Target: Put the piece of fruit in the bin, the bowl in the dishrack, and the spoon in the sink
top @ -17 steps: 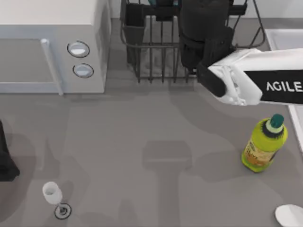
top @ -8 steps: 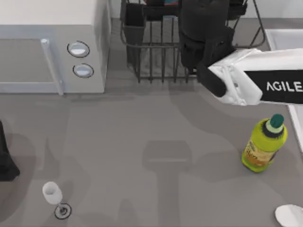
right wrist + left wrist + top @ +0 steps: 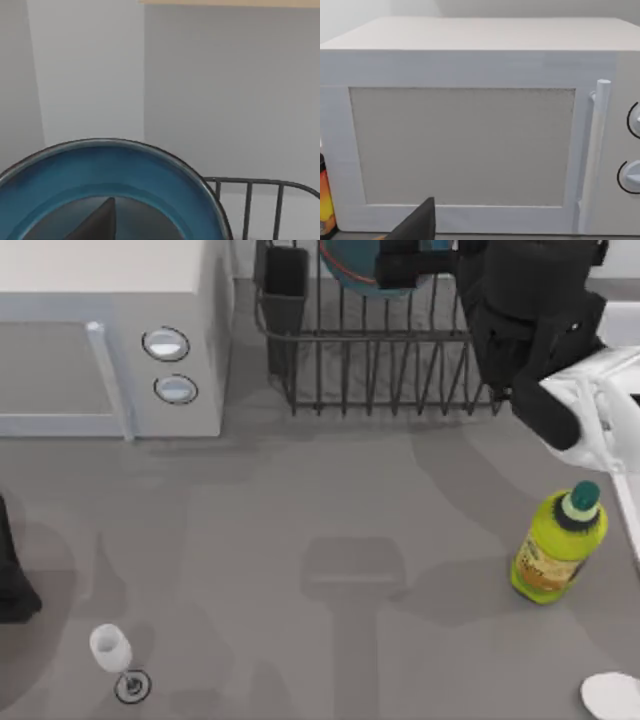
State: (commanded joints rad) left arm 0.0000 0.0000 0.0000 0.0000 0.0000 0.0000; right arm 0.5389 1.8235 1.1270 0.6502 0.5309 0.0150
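Top view: the bowl [image 3: 350, 265] stands on edge in the dishrack [image 3: 380, 350] at the far side of the table — its blue inside shows between the upright bars, with a thin dark rim. The rack's black cup [image 3: 286, 290] sits at its left corner, just beside the white microwave [image 3: 110, 330]. My right arm reaches over the rack's right end, with a dark bar of the right gripper [image 3: 415, 265] lying across the bowl's upper edge; whether its fingers grip the bowl I cannot tell. The grey table [image 3: 300, 540] also carries a yellow-green bottle [image 3: 557, 545] at the right, a small wine glass [image 3: 112, 655] near the front left, and a white rounded thing [image 3: 612, 695] at the front right corner. My left arm is parked at the left edge. Left wrist view: the microwave's door and handle close up, one dark fingertip [image 3: 417, 225] at the edge, a pale wall behind. Right wrist view: the bowl's deep blue inside, with rack wire beside it — plain grey wall beyond.
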